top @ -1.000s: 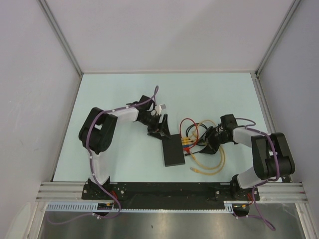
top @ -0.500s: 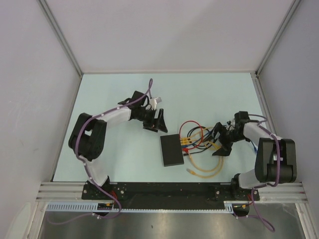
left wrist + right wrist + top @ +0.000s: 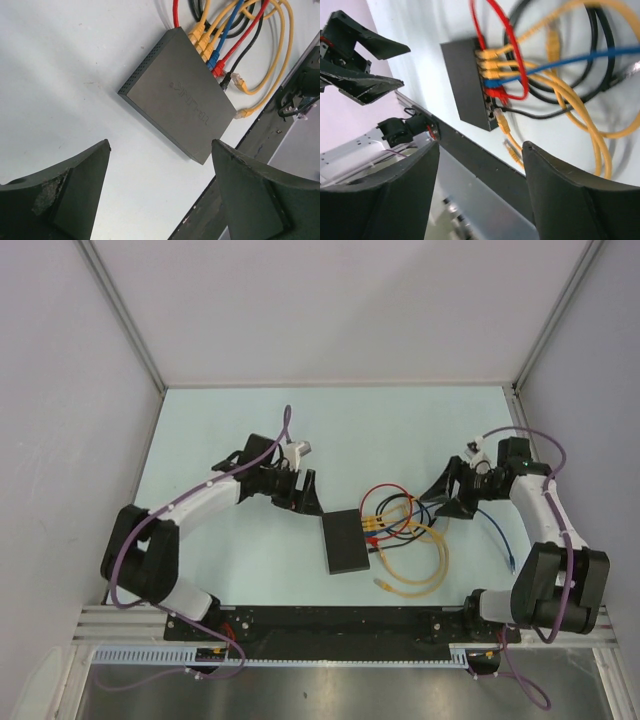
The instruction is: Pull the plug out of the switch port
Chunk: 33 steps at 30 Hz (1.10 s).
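Note:
The black switch (image 3: 347, 542) lies flat on the pale table, its sockets on the right edge. In the left wrist view the switch (image 3: 180, 95) holds yellow plugs (image 3: 200, 37), a blue plug (image 3: 212, 59), a red one and a black one. A loose yellow plug (image 3: 239, 82) lies beside the last socket; it also shows in the right wrist view (image 3: 501, 120). My left gripper (image 3: 305, 495) is open and empty, up and left of the switch. My right gripper (image 3: 447, 495) is open and empty, right of the cable tangle, facing the switch (image 3: 467, 80).
Red, yellow, blue and black cables (image 3: 405, 525) loop on the table right of the switch. A blue cable end (image 3: 513, 565) lies free far right. Another loose yellow plug (image 3: 381, 583) lies near the front. A black base rail (image 3: 340, 620) runs along the near edge.
Both arms have drawn away from the switch: the left gripper back to the left, the right gripper up and to the right. A blue cable end now trails out to the right.

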Each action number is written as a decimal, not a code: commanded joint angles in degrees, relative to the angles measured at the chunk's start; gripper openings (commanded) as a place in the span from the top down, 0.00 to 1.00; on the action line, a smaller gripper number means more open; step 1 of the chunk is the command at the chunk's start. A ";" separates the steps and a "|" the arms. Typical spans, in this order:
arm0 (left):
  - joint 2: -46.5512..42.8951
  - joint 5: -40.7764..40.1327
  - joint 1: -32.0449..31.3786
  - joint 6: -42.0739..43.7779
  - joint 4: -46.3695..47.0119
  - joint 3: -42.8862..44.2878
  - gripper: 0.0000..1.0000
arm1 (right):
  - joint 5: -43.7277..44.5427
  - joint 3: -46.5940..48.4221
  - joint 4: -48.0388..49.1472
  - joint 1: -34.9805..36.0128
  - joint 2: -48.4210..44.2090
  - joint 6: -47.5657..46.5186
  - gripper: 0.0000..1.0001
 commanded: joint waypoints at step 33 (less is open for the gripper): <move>-0.89 0.31 -27.38 41.67 -4.40 -3.87 0.86 | -4.36 22.48 5.33 15.63 28.89 -36.25 0.50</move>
